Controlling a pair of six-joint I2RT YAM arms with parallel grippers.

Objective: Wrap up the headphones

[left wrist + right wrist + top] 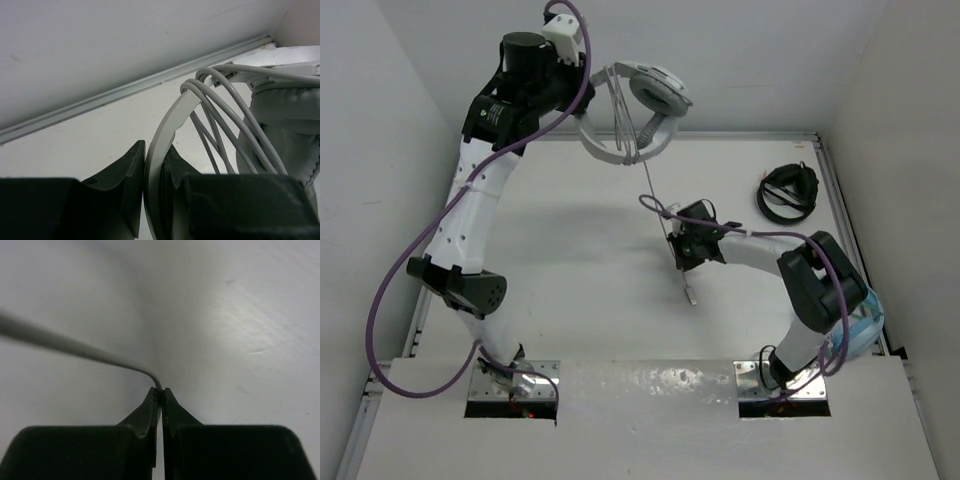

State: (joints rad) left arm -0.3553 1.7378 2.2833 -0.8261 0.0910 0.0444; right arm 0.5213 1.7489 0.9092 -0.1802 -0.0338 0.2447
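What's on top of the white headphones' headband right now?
Several turns of grey cable cross the headband, which the left gripper clamps. The gripper and the earcup hide where the turns end.

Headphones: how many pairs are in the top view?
3: white headphones held by the left gripper, far centre; black headphones, far right; light blue headphones, near right, partly behind the right arm.
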